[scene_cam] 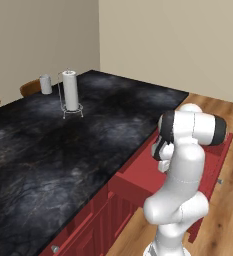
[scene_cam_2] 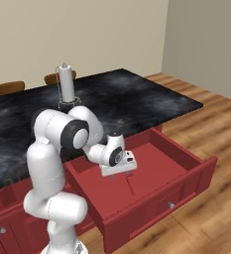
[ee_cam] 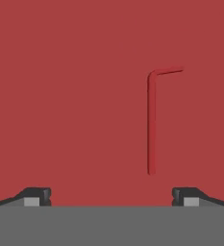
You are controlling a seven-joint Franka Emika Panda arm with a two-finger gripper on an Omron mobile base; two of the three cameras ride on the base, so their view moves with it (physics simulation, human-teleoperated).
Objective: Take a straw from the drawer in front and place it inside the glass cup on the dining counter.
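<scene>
The drawer (scene_cam_2: pixel 159 161) under the dining counter (scene_cam_2: pixel 132 99) stands pulled out. On its dark red floor lies the straw (scene_cam_2: pixel 130 186), a thin dark red stick. In the hand view the straw (ee_cam: pixel 152 125) has a short bent end and lies closer to the right fingertip. My gripper (scene_cam_2: pixel 121 175) hangs just above the drawer floor, pointing down over the straw, jaws open and empty. Both fingertips (ee_cam: pixel 36 196) stand wide apart over the drawer floor (ee_cam: pixel 75 96). The glass cup (scene_cam: pixel 46 84) stands at the far side of the dining counter (scene_cam: pixel 63 145).
A white paper-towel roll (scene_cam: pixel 70 90) on a wire stand rises next to the cup. Wooden chair backs (scene_cam: pixel 30 87) show behind the counter. The drawer front (scene_cam_2: pixel 186 193) juts out over the wood floor (scene_cam_2: pixel 216 124). Shut red cabinet doors (scene_cam_2: pixel 3 223) sit left of the drawer.
</scene>
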